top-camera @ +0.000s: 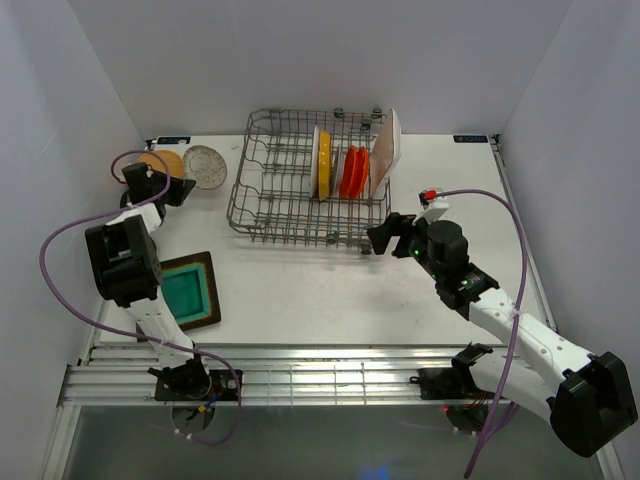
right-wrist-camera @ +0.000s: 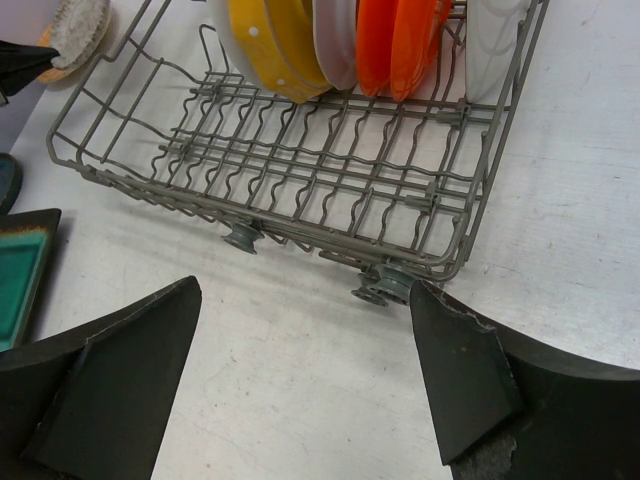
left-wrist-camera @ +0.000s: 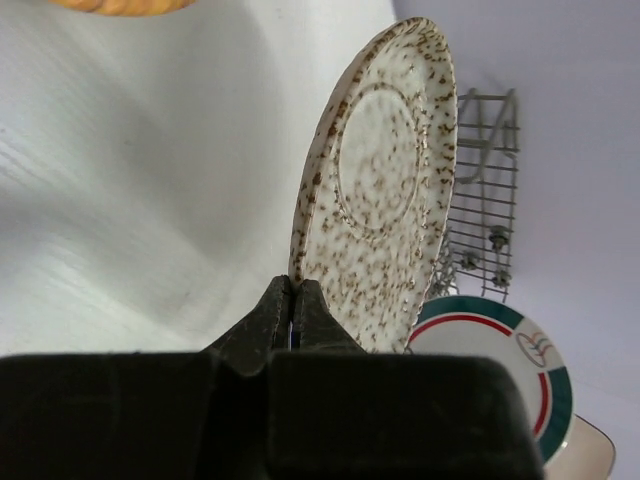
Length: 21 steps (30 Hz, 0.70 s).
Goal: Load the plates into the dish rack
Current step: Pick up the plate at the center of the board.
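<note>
My left gripper (left-wrist-camera: 293, 300) is shut on the near rim of a pale speckled plate (left-wrist-camera: 385, 180), at the table's back left (top-camera: 205, 165). A white green-rimmed plate (left-wrist-camera: 500, 365) stands upright in the dish rack. A wooden tan plate (top-camera: 160, 162) sits beside the left gripper (top-camera: 180, 190). The grey wire dish rack (top-camera: 300, 195) also holds a yellow plate (top-camera: 324, 165), an orange-red plate (top-camera: 352, 172) and a white rectangular plate (top-camera: 386, 150), all upright. The square teal plate (top-camera: 188, 290) lies front left. My right gripper (top-camera: 385, 232) is open and empty above the table (right-wrist-camera: 305, 370), near the rack's front right corner (right-wrist-camera: 440, 250).
White walls close in on the left, back and right. The rack's left rows of tines (right-wrist-camera: 200, 130) hold nothing. Small grey wheels (right-wrist-camera: 385, 285) stick out under the rack's front edge. A dark teal plate's edge (right-wrist-camera: 8, 180) shows left of the rack.
</note>
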### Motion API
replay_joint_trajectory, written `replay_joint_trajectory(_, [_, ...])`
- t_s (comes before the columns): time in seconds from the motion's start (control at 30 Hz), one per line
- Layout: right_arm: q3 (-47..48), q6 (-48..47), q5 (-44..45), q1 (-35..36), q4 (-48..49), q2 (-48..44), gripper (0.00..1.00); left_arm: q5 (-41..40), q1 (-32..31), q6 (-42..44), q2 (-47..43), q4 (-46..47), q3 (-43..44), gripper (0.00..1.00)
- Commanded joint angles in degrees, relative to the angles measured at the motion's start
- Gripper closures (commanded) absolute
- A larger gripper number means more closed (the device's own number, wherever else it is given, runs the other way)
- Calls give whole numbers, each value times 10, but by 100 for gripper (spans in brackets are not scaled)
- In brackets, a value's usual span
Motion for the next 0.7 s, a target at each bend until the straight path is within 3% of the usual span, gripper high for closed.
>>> replay_joint_trajectory(0.0, [25, -9, -4, -1, 26, -3, 9, 12, 7, -16, -82, 52, -3, 100])
replay_joint_trajectory(0.27, [27, -10, -6, -1, 26, 0, 9, -3, 6, -14, -133, 52, -13, 100])
replay_joint_trajectory(0.5, [32, -14, -17, 0, 25, 1, 9, 71, -5, -22, -129, 57, 27, 100])
replay_joint_trajectory(0.67, [33, -17, -25, -1, 28, 1, 7, 79, -45, -9, -147, 57, 36, 100])
